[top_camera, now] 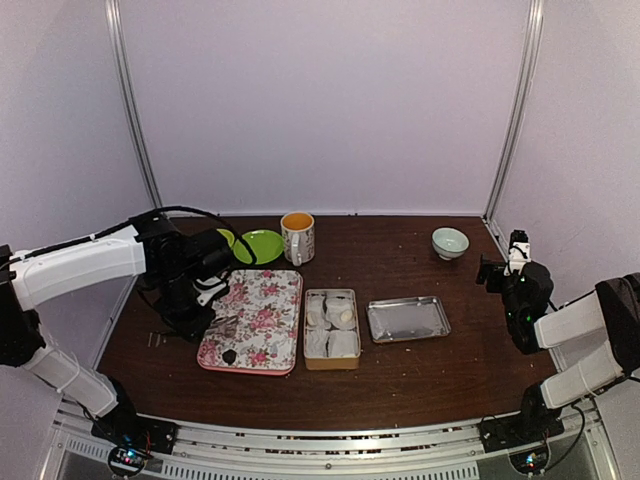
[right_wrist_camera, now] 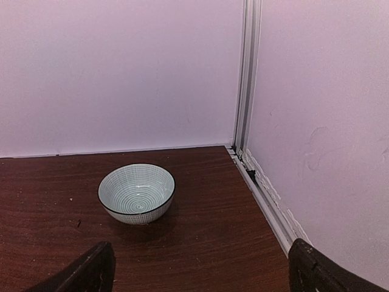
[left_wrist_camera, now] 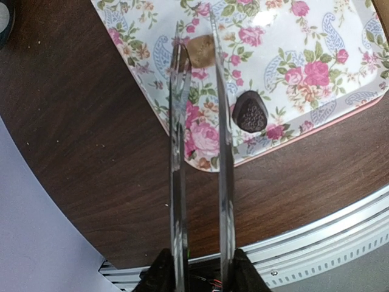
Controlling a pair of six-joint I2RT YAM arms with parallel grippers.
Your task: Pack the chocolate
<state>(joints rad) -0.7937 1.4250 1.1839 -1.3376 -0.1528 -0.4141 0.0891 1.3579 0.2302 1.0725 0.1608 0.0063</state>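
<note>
Left fingers [left_wrist_camera: 178, 121]: narrowly apart over the floral tray [left_wrist_camera: 285, 36], tan square [left_wrist_camera: 200, 50] between the tips; pinched or not, cannot tell.
Chocolate [left_wrist_camera: 250, 113]: at the tray's near edge, just right of the fingers, outside them.
Risk: closing here misses it; a sideways nudge could push it onto the surface [left_wrist_camera: 91, 152].
Right fingers [right_wrist_camera: 91, 271]: wide apart.

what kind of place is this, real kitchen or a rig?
Likely a lab workcell: blank panel walls on aluminium posts, arms bolted to a rail, staged tableware such as the floral tray and mug.

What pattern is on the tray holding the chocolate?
Pink roses on white; the tray shows best in left wrist view.
</note>
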